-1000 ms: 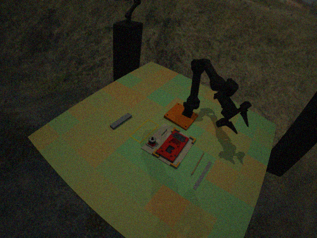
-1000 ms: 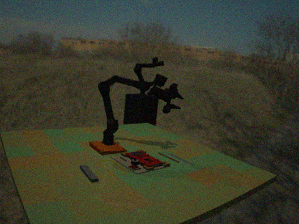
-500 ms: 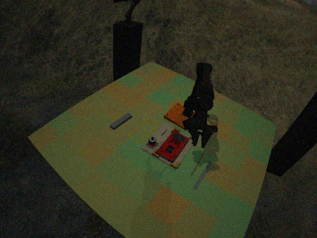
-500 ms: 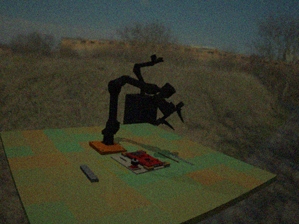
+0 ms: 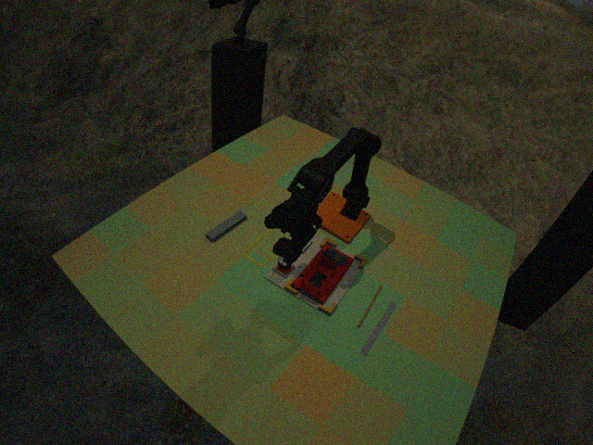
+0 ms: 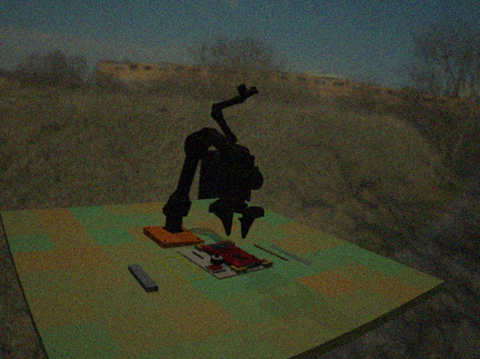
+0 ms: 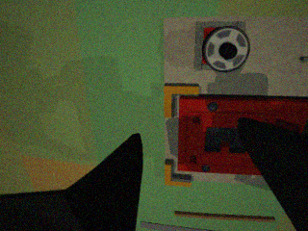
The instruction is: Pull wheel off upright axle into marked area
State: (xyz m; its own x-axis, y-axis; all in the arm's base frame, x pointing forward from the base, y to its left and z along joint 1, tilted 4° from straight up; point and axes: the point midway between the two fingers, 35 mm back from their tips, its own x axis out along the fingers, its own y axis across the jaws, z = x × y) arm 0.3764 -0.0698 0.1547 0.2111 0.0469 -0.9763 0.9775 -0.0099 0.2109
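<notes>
Over the patchwork green-and-tan tabletop (image 5: 119, 268) (image 6: 157, 334) (image 7: 48, 120), the black arm (image 5: 366, 165) (image 6: 188, 173) is bent at the elbow, w/ its gripper (image 5: 289, 253) (image 6: 235, 236) (image 7: 189, 132) pointed down above the flat pale board (image 5: 274, 275) (image 6: 220, 275) (image 7: 178, 38), jaws parted & nothing held. On that board, beside the glossy red rect. plate (image 5: 311, 287) (image 6: 232, 254) (image 7: 192, 159), the round, spoked blk/wht wheel (image 5: 283, 262) (image 6: 217, 259) (image 7: 214, 48) is seated on the axle, face up, its axis approx. vert., outside the yellow-outlined area (image 5: 262, 251) (image 6: 181, 268).
</notes>
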